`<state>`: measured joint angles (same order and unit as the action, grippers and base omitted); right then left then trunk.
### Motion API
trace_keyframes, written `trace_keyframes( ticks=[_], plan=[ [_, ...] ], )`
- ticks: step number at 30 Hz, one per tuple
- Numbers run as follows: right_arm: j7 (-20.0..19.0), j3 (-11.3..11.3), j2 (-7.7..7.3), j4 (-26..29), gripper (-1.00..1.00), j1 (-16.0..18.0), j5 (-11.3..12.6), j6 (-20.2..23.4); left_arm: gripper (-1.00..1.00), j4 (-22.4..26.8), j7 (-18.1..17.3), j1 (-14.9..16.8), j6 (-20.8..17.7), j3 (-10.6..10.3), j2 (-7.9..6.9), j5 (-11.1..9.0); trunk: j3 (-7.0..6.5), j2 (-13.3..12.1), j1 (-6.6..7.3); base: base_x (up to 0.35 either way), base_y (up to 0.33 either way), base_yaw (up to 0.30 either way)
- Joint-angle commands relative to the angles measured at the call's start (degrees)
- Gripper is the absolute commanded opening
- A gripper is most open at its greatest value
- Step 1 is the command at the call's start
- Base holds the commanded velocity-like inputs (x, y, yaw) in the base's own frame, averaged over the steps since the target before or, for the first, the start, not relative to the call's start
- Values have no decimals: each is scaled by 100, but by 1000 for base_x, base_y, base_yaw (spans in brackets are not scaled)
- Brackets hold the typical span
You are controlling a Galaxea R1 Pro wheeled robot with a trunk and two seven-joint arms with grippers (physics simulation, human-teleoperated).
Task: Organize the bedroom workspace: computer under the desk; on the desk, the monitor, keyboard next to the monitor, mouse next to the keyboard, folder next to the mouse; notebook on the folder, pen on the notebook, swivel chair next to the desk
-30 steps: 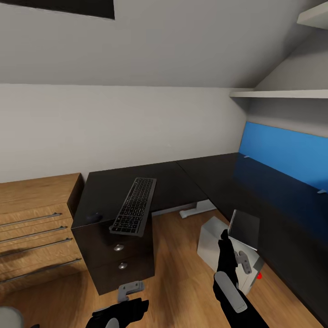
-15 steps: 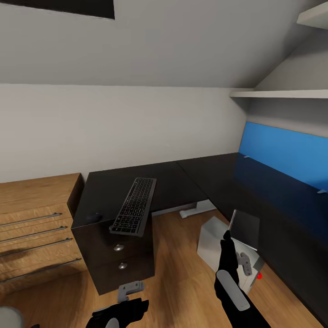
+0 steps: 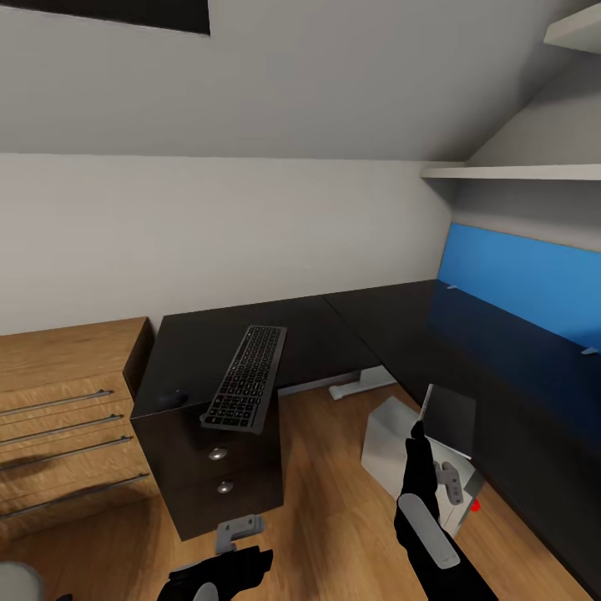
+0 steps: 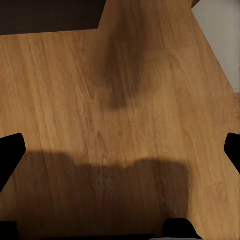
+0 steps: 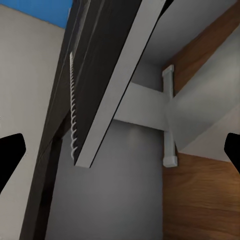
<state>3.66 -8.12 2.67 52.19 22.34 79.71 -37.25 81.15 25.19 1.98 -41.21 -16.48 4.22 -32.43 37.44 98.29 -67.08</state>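
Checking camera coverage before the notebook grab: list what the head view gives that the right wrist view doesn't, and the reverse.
Head view adds the keyboard on the desk, the mouse and the wooden dresser. Right wrist view adds a close look at the spiral binding. Shared: the notebook, the white desk leg, the wood floor and the blue wall panel.

Bare wooden floor (image 4: 75, 90) with soft shadows, framed by spread black pincer fingertips (image 4: 11, 152).

Arm and claw status

Your right claw (image 3: 415, 431) is raised forward, fingers pointing away from you, spread apart. Your left claw (image 3: 224, 569) sits low near your base, fingers spread.
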Motion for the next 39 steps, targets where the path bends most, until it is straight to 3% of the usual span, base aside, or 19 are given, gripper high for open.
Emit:
trace_keyframes(
  ticks=[1, 9, 16, 26, 34, 39],
  plan=[
    [38, -15, -4, 8, 100, 4, 0, -28, 100, 6, 54, 4, -10, -5, 0, -57, 6, 3, 0, 0, 0, 0],
    [38, -14, -6, 12, 100, 2, 0, -28, 100, 6, 77, 4, -10, -5, 0, -53, -102, -238, 132, 0, 0, 0],
    [30, 1, -41, 35, 100, 2, -6, -28, 100, 2, 66, 4, -10, -5, 0, -61, -102, -238, 132, 0, 0, 0],
    [37, 514, -48, 34, 100, 5, 47, -22, 100, -24, 63, 4, -10, -10, 0, -60, -102, -238, 132, 0, 0, 0],
    [34, 625, -38, 41, 100, 4, 75, -20, 100, -91, 63, 4, -10, -37, 7, -55, -102, -238, 132, 0, 0, 0],
    [31, 642, -31, 74, 100, 5, 288, -19, 100, -103, 64, 4, -10, -65, 8, -53, -102, -238, 132, 0, 0, 0]
  ],
)
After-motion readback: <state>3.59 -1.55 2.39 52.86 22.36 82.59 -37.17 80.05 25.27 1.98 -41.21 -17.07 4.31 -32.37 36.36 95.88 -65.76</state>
